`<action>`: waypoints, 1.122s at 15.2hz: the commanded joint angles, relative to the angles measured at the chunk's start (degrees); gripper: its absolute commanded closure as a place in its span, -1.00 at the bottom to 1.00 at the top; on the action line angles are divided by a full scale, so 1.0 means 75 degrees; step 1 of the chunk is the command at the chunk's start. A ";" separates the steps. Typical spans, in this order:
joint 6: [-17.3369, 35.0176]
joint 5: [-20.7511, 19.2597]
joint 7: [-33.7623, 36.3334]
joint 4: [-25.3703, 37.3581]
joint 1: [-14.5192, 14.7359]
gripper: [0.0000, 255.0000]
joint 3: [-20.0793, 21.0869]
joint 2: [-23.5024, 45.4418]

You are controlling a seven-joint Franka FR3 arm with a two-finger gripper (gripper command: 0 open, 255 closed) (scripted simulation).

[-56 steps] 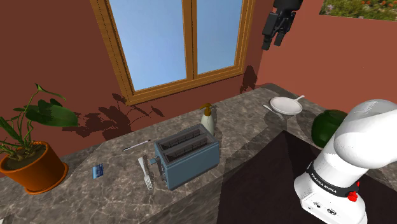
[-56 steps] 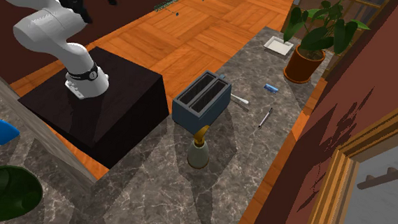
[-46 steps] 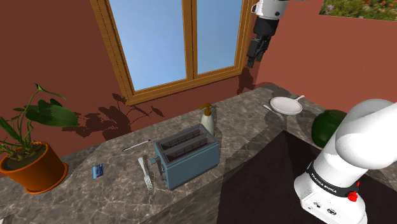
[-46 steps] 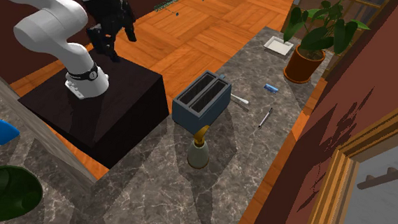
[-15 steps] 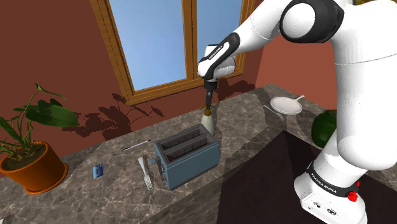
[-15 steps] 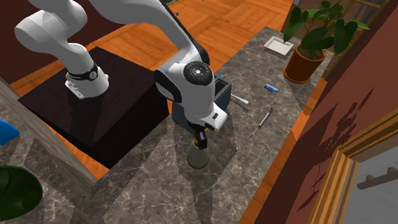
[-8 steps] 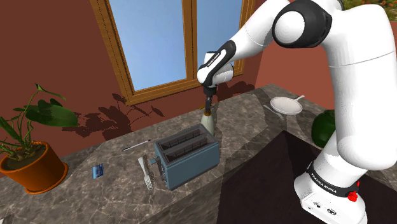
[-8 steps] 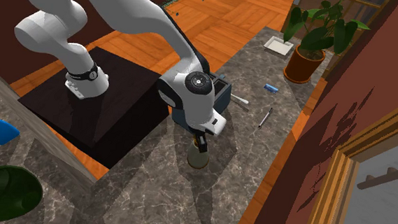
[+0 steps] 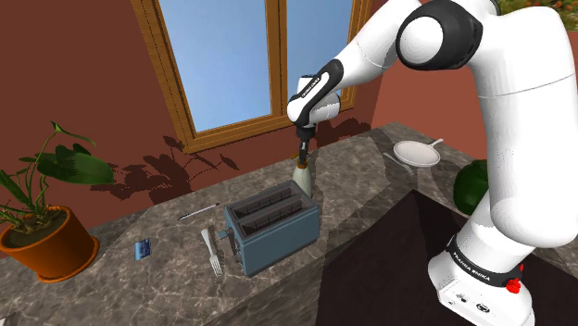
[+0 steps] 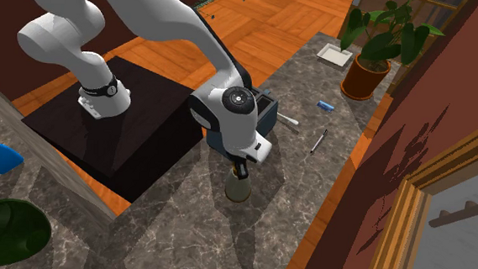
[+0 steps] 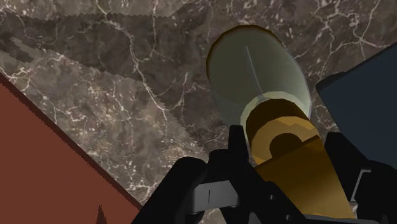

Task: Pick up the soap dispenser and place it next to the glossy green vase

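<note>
Reaching arm, shoulder view: rises white from the dark box stand [image 9: 380,269] at lower right, arcs high, then bends down to the left with the wrist aimed straight down at the mottled brown stone counter [image 9: 370,176].
Gripper, shoulder view: black two-finger gripper [image 9: 303,148], set on the amber pump of the pale grey-green soap dispenser [image 9: 302,174]; lower than a second ago, unmoved over the last half second. Judged as descent finished and grasp under way.
Soap dispenser, shoulder view: stands upright on the counter, just behind the slate-blue two-slot toaster [image 9: 270,225] and below the wood-framed window [image 9: 250,65].
Vase, shoulder view: glossy green vase [image 9: 474,185], well apart toward the right edge, near a shallow white dish [image 9: 416,153].
Gripper, second exterior view: gripper [image 10: 240,170] hangs plumb under the round wrist joint, touching the top of the soap dispenser [image 10: 238,188], not yet lifted off the counter.
Vase, second exterior view: glossy green vase [image 10: 5,231], low in the left corner, far along the counter; probably a long carry after the lift.
Fingers, wrist view: fingers [image 11: 235,153] pressing the pump from both sides, showing no gap, so apparently clamped.
Soap dispenser, wrist view: soap dispenser [image 11: 257,76], foreshortened beneath the gripper [image 11: 286,145], close beside a toaster corner.
</note>
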 commanded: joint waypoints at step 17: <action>-0.0665 -0.0165 0.0138 0.0008 0.0074 1.00 -0.0110 -0.0666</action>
